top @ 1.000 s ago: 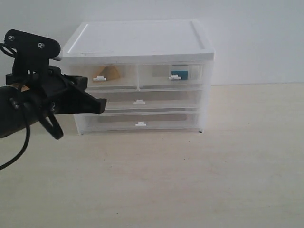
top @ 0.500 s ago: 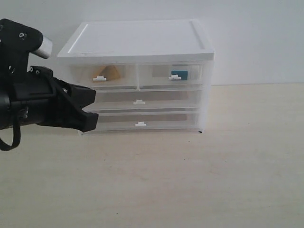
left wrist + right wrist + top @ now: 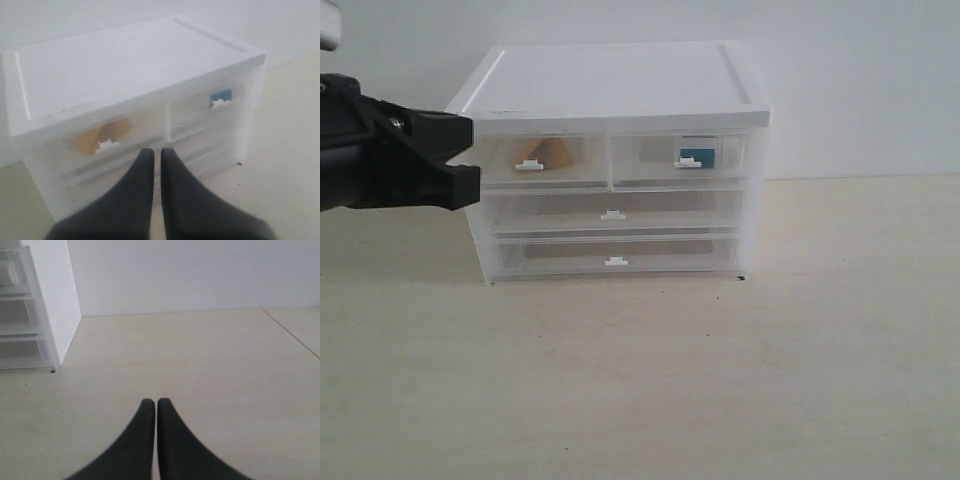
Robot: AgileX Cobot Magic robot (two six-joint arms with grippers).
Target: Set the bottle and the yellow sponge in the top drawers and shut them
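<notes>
Table [image 3: 720, 380]: pale wood-look surface, bare in front of the cabinet.
Left claw [image 3: 156, 152]: black, tips drawn close with only a thin slit between them, nothing held. It hung in front of the cabinet's left side, clear of every handle.
Right claw [image 3: 156, 402]: black, tips pressed together, empty, over bare table well off to the cabinet's side.
Bottom drawer [image 3: 670, 258]: full width, cloudy clear plastic, pushed in, small white tab. Its contents could not be made out.
Middle drawer [image 3: 670, 210]: same build, pushed in, contents unclear.
Top drawers [image 3: 610, 165]: two half-width ones side by side under the white lid, both pushed in flush.
Left top drawer [image 3: 585, 168]: held the sponge.
Sponge [image 3: 552, 152]: orange-yellow block, softened by the cloudy front, peaked as if tilted, just behind the white tab.
Right top drawer [image 3: 645, 160]: held the bottle.
Bottle [image 3: 698, 157]: small and squat, teal-blue lower body, paler grey-white upper part, just behind that drawer's tab.
Cabinet [image 3: 610, 85]: white flat lid with a raised rim, standing on the table near the wall.
Wall [image 3: 860, 80]: plain white.
</notes>
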